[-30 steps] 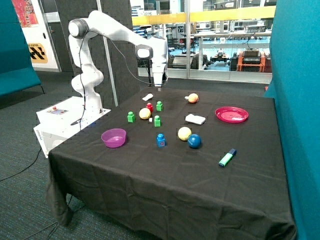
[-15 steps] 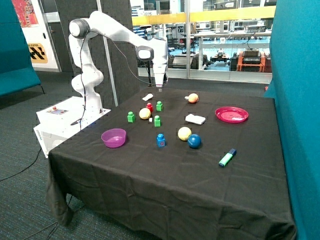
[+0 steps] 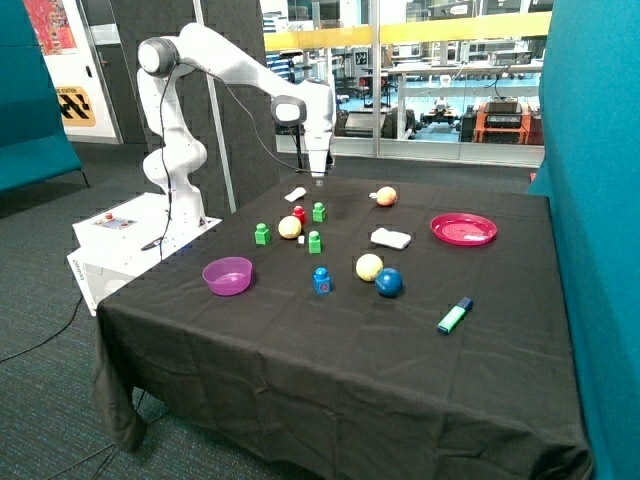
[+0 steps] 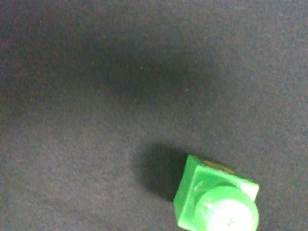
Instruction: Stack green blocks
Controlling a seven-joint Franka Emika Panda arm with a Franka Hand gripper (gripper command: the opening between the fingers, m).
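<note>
Three green blocks stand apart on the black cloth, none stacked: one [image 3: 319,211] farthest back beside a red block, one [image 3: 262,234] toward the robot's base, one [image 3: 314,242] in front of a yellow ball. The gripper [image 3: 319,178] hangs in the air a little above and behind the rear green block. In the wrist view a single green block [image 4: 216,202] with its round stud sits upright on the cloth, nothing touching it. No fingers show in the wrist view.
Around the blocks lie a red block [image 3: 299,213], a yellow ball [image 3: 290,227], a blue studded block [image 3: 322,280], yellow [image 3: 369,267] and blue [image 3: 388,282] balls, a purple bowl [image 3: 228,275], a pink plate [image 3: 463,229], white pieces [image 3: 390,238], an orange ball [image 3: 386,196] and a teal marker [image 3: 454,316].
The gripper has sunk slightly toward the rear green block. The blocks and other objects have not moved.
</note>
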